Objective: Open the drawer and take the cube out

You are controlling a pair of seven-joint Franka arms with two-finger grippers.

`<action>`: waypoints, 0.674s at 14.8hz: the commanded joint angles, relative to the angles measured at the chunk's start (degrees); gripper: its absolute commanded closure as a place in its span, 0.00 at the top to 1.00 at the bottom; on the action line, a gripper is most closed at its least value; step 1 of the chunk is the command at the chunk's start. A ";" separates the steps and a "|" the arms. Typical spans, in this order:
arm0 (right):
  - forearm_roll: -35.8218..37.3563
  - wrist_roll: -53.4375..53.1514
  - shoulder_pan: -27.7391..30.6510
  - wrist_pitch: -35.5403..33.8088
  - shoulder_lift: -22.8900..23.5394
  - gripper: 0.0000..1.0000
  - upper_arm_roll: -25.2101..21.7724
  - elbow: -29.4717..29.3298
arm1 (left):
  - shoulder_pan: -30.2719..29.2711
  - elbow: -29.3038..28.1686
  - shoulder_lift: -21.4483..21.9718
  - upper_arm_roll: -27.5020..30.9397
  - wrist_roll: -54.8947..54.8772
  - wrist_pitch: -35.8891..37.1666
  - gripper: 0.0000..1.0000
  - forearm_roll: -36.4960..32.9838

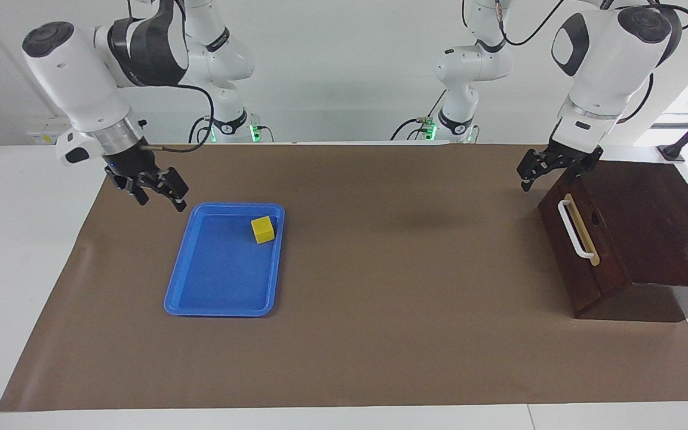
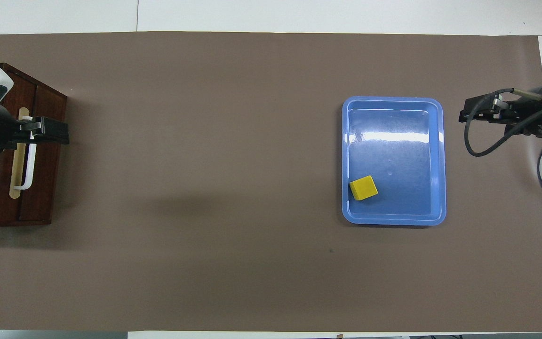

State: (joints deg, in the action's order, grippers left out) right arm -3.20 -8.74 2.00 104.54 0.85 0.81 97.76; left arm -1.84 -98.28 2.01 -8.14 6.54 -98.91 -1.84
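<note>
Brown mat (image 1: 380, 298) on white table (image 1: 21, 269), white wall. Cube (image 1: 263, 229) in blue tray (image 1: 200, 298); drawer (image 1: 583, 239) closed at left arm's end. Left gripper (image 1: 550, 170) over it; right gripper (image 1: 154, 192) beside tray, fingers of both apart.

1. Left gripper (image 1: 546, 173) (image 2: 47, 131): raised just over the drawer's (image 1: 583, 251) (image 2: 21, 155) top front edge, fingers parted, empty.
2. Right gripper (image 1: 162, 194) (image 2: 475, 110): aloft, well apart from the drawer, fingers parted, empty.

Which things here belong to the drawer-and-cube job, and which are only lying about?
Job:
- drawer, shut
- yellow cube, in the tray
- left gripper, over the drawer
- right gripper, beside the tray

Lying about:
- blue tray
- brown paper
</note>
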 commanded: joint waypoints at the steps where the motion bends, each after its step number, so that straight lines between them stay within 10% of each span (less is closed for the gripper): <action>1: 3.72 7.84 0.20 -5.38 0.73 1.00 0.42 -4.84 | 0.26 7.82 -3.06 0.66 -2.32 7.04 1.00 0.78; 6: 7.42 16.89 2.74 -22.24 0.38 1.00 1.30 -11.27 | -0.27 6.00 -3.06 0.75 -2.58 8.12 1.00 0.87; 10: 7.33 18.84 3.62 -19.93 -1.98 1.00 1.21 -5.58 | -0.27 4.76 -2.45 0.75 -2.50 8.30 1.00 0.87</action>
State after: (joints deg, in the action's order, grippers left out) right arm 3.35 8.68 4.22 81.95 0.42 1.03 88.11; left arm -1.94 -93.35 -0.92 -7.68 5.13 -91.51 -1.84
